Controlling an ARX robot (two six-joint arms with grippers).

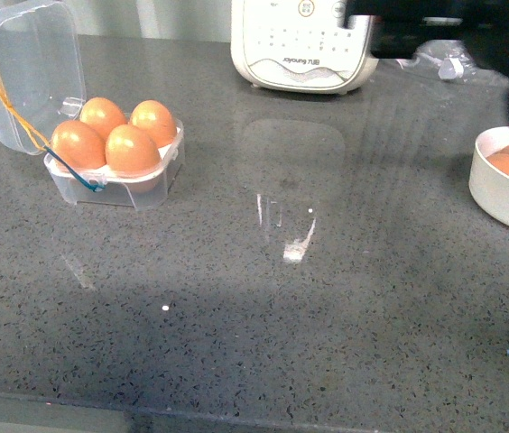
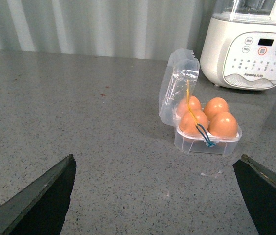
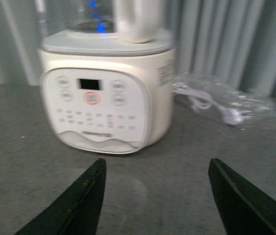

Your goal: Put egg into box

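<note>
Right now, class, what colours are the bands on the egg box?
Bands: yellow and blue, clearest in the left wrist view.

Countertop (image 1: 345,343): grey speckled stone look, polished and glossy, mirrors the appliance. Box (image 1: 20,63): clear hard plastic, shiny on lid and base alike. Eggs (image 1: 133,149): smooth orange-brown shell with a soft sheen. Yellow band (image 2: 189,100) and blue band (image 2: 205,137): thin elastic cord. Appliance (image 1: 304,54): cream plastic, smooth and glossy, with a clear jug (image 3: 74,17) on top. Bowl (image 1: 498,194): white, smooth, fairly matt, possibly ceramic. Bag (image 3: 236,105): thin, crinkled clear film. Left gripper (image 2: 156,159) fingers (image 2: 42,198): dark, matt, smooth-faced.
</note>
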